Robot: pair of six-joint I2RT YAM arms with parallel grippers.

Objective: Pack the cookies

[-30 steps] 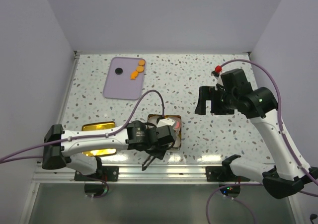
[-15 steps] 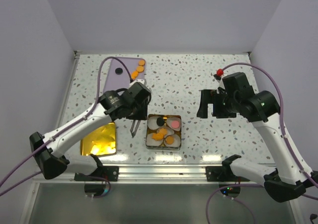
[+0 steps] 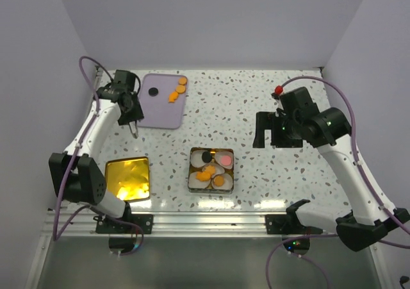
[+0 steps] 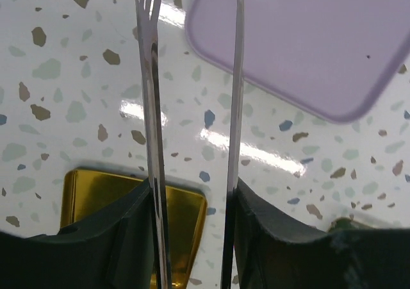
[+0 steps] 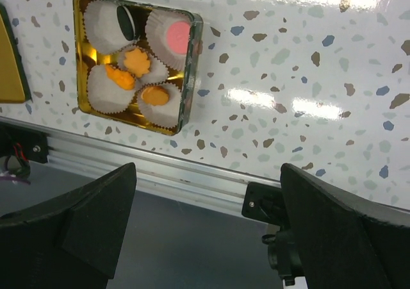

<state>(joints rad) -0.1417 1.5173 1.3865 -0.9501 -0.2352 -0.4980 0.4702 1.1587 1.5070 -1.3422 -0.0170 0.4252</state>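
Cookies lie in two places. On the purple tray [image 3: 160, 109] are a black one [image 3: 152, 91] and orange ones [image 3: 182, 81]. The gold tin [image 3: 191, 173] holds white paper cups with orange cookies [image 5: 136, 61], a black one [image 5: 125, 21] and a pinkish one [image 5: 177, 35]. My left gripper [image 3: 132, 119] is beside the tray's near left corner and grips thin metal tweezers [image 4: 152, 77]. Their blades are apart with nothing between them, over the table next to the tray [image 4: 307, 39]. My right gripper [image 3: 277, 130] is wide open and empty, hovering right of the tin.
The tin's gold lid [image 3: 127, 179] lies flat at the near left; it also shows in the left wrist view [image 4: 96, 193]. The metal rail [image 5: 211, 173] runs along the table's near edge. Walls close in the left, back and right.
My left arm swung from beside the tin out to the far left, and its tweezers now sit at the purple tray's near left corner. The right arm barely moved.
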